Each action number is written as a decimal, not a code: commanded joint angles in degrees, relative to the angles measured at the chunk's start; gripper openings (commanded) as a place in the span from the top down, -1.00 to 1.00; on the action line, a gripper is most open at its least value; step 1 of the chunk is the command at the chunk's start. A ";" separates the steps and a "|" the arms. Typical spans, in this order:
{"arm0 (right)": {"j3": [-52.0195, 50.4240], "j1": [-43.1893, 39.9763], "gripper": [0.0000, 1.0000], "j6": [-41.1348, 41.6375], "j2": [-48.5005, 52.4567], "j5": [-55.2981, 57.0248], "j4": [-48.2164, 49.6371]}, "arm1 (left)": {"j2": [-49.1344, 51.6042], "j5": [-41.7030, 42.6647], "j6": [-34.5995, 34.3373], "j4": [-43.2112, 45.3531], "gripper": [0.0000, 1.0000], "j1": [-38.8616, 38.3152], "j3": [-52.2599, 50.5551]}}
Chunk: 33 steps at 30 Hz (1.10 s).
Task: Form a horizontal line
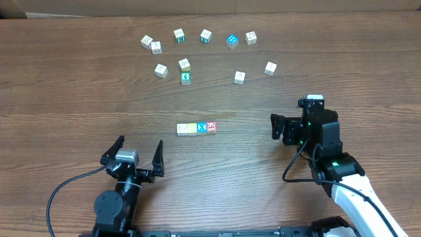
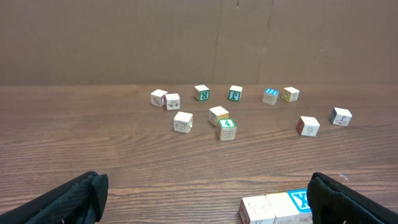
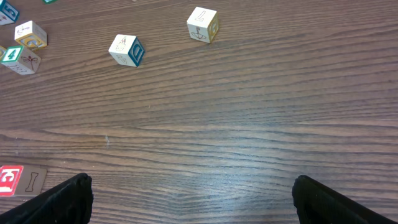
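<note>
A short row of small letter cubes (image 1: 197,128) lies at the table's middle: two pale ones, a blue X cube, a red cube at the right end. Its left part shows in the left wrist view (image 2: 273,208); the red end cube shows in the right wrist view (image 3: 11,180). Several loose cubes lie scattered at the back, among them a green 4 cube (image 1: 185,78) and a blue cube (image 1: 231,41). My left gripper (image 1: 135,157) is open and empty, near the front edge. My right gripper (image 1: 281,127) is open and empty, right of the row.
Two loose cubes (image 3: 126,50) (image 3: 203,24) lie ahead of the right gripper on bare wood. A brown cardboard wall (image 2: 199,37) stands behind the table. A black cable (image 1: 66,187) runs from the left arm at the front.
</note>
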 commanded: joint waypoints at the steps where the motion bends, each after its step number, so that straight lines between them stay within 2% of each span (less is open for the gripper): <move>1: -0.42 -0.26 -1.00 -0.22 -1.18 -0.35 0.52 | -0.66 -0.39 1.29 -0.11 -0.99 0.31 -0.24; 14: -1.16 -0.26 -1.00 -0.22 -2.49 -1.01 1.20 | -0.66 -0.39 1.29 -0.11 -0.99 0.31 -0.24; 21: -9.11 -0.26 -1.00 -0.24 -7.17 -1.64 11.26 | -0.66 -0.39 1.29 -0.11 -0.99 0.31 -0.24; 27: -11.74 -0.26 -1.00 -0.22 -12.07 -1.64 12.61 | -0.66 -0.39 1.29 -0.11 -0.99 0.31 -0.24; 33: -17.29 -0.26 -1.00 -0.24 -16.92 -3.10 19.74 | -0.66 -0.39 1.29 -0.11 -0.99 0.31 -0.24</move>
